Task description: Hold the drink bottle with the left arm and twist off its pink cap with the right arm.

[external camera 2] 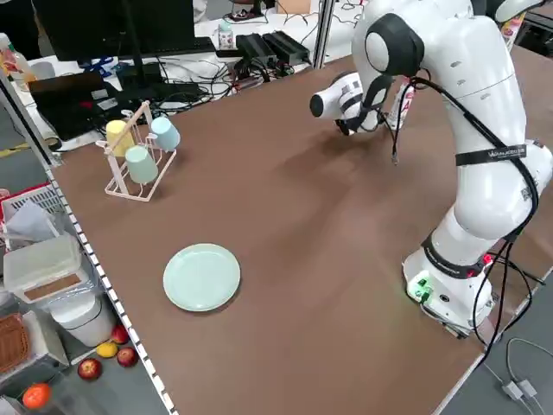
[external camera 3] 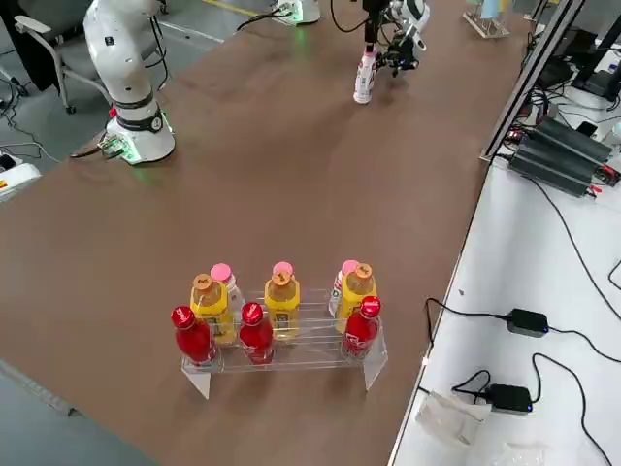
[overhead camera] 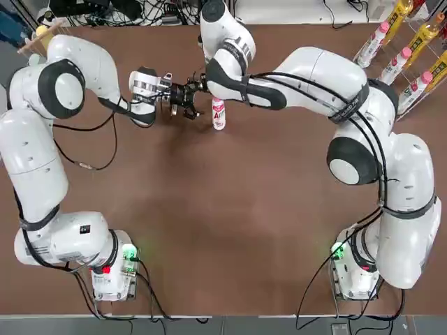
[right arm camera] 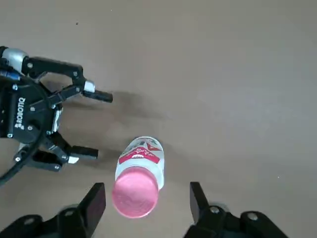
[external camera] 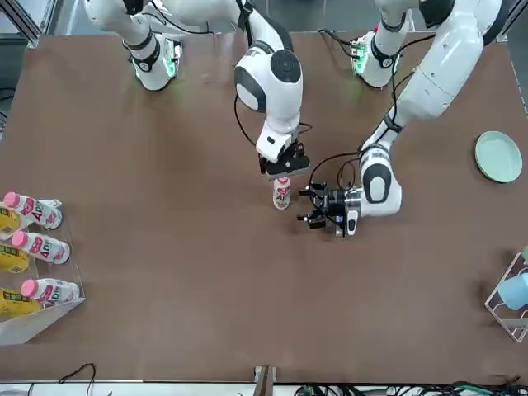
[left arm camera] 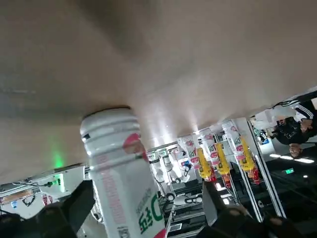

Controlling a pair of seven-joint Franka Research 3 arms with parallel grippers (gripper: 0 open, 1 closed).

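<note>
Right wrist view: right claw [right arm camera: 143,198] straddles pink cap [right arm camera: 135,192], fingers apart.

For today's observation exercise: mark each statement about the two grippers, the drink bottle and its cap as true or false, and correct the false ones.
1. The drink bottle stands upright on the table. True.
2. The pink cap lies on the table beside the bottle. False: it is still on the bottle's neck.
3. The left gripper is clamped around the bottle. False: its fingers are spread, and it is beside the bottle without touching it.
4. The right gripper is above the cap with a finger on either side of it. True.
5. The rack of spare bottles is right next to the drink bottle. False: it stands far off near the table's edge.
</note>
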